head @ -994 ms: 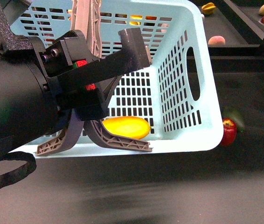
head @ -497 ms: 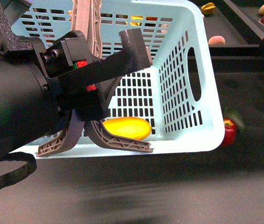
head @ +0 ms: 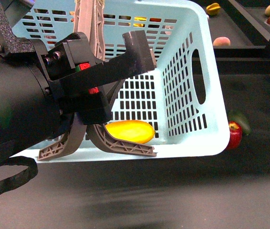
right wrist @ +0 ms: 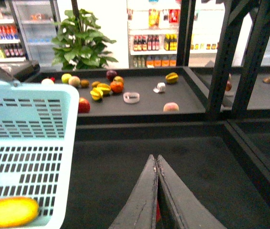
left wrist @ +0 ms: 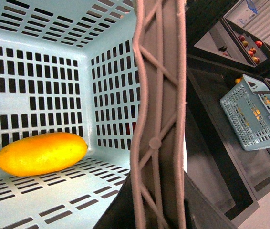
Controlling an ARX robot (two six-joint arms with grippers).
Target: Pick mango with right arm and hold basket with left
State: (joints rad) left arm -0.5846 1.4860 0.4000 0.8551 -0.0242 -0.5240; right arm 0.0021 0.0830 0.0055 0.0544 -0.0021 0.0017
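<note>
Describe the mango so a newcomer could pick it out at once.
Find the big pale turquoise basket with slotted sides. On its floor lies the mango. It is smooth, oblong and yellow-orange, the only fruit seen inside; the round red apple sits outside the basket.

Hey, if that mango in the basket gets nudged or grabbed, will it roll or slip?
It probably rolls: the mango is rounded and lies on its side on the basket floor. Its smooth skin may slip when gripped.

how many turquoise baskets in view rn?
2. The near basket, with the mango inside, fills the front view; a second basket sits farther off on a shelf in the left wrist view. More may be hidden.
</note>
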